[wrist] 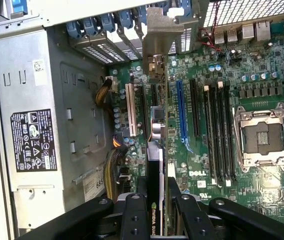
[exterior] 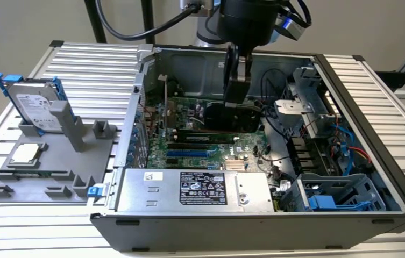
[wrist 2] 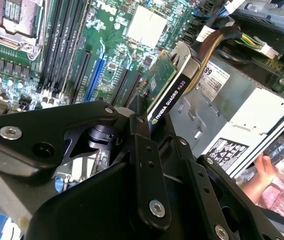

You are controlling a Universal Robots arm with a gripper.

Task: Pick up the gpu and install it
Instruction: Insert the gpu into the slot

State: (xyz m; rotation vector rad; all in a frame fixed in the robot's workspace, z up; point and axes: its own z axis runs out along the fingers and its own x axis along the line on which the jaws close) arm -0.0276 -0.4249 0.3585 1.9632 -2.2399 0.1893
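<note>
Over the motherboard (wrist: 277,75), the gripper (wrist: 157,210) clamps the gpu (wrist: 154,170) by its upper edge, apt for a light, stiff, fragile card.

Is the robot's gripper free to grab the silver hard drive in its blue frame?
Probably not: the gripper is shut on the thin green-and-black gpu inside the computer case; the hard drive stands outside.
</note>
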